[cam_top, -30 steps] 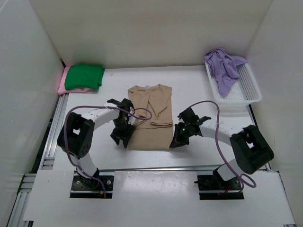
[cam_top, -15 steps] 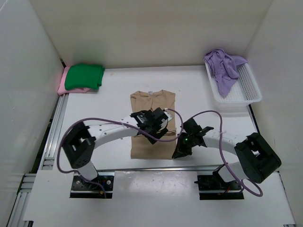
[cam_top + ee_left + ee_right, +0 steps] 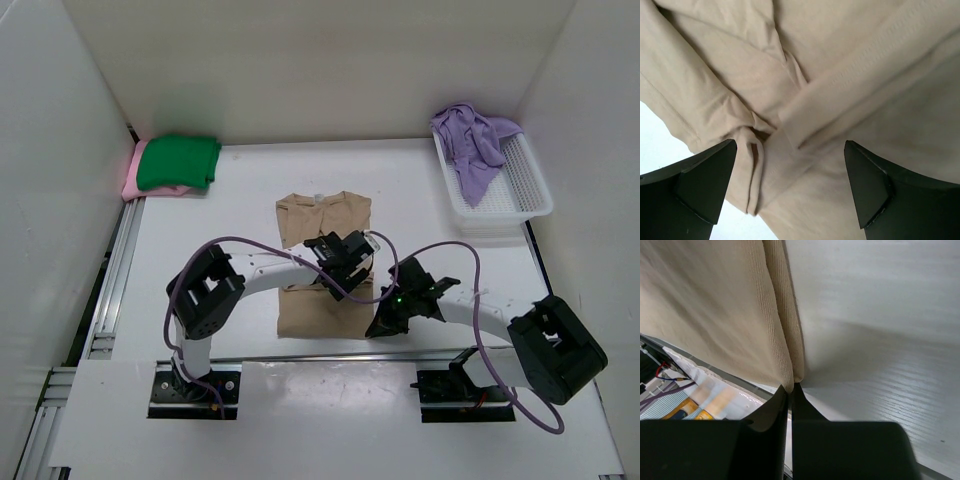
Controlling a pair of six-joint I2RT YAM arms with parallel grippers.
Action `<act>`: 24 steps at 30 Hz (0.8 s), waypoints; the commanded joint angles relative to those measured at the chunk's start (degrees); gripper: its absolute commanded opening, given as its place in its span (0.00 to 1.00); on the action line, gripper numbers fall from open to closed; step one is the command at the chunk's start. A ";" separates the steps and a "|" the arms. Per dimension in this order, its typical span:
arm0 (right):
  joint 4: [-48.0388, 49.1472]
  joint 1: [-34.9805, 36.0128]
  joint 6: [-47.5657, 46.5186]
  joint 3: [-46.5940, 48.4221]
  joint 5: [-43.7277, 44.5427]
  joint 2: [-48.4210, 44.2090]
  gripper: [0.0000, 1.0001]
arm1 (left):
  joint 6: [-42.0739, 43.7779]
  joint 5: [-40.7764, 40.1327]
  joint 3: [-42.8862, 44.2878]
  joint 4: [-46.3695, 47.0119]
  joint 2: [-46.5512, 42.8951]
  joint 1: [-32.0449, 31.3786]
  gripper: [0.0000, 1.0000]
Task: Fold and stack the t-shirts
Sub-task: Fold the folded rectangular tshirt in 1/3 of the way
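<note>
The tan t-shirt (image 3: 310, 300) lies folded lengthwise at the table's middle, collar to the far side. My left gripper (image 3: 347, 262) hovers open over its right half. In the left wrist view both fingers (image 3: 705, 180) stand wide apart above creased tan cloth (image 3: 840, 75), holding nothing. My right gripper (image 3: 379, 324) is shut on the shirt's near right corner; in the right wrist view the fingertips (image 3: 790, 392) pinch the doubled tan hem (image 3: 785, 330). The green shirt (image 3: 178, 163) lies folded on the pink shirt (image 3: 132, 178) at the back left. The lavender shirt (image 3: 470, 140) lies crumpled in the basket.
The white mesh basket (image 3: 525, 195) stands at the back right against the wall. White walls close in the table on three sides. A metal rail (image 3: 110, 290) runs along the left edge. Purple cables loop from both arms over the shirt.
My left gripper has swung from the shirt's left hem across to its right half and now stands open. My right gripper has shifted slightly nearer, still pinching the corner.
</note>
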 commanded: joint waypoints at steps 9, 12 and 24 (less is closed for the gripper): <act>-3.43 0.21 -0.53 -1.72 3.35 -1.01 0.00 | -0.01 -2.97 0.67 1.74 1.42 0.56 1.00; -3.43 0.21 -0.53 -1.72 3.88 -1.53 0.00 | -0.01 1.43 -0.04 0.60 -1.65 0.56 1.00; -4.48 0.21 -0.53 -1.72 4.41 -2.06 0.00 | -0.01 -1.36 1.81 -1.25 2.20 2.93 1.00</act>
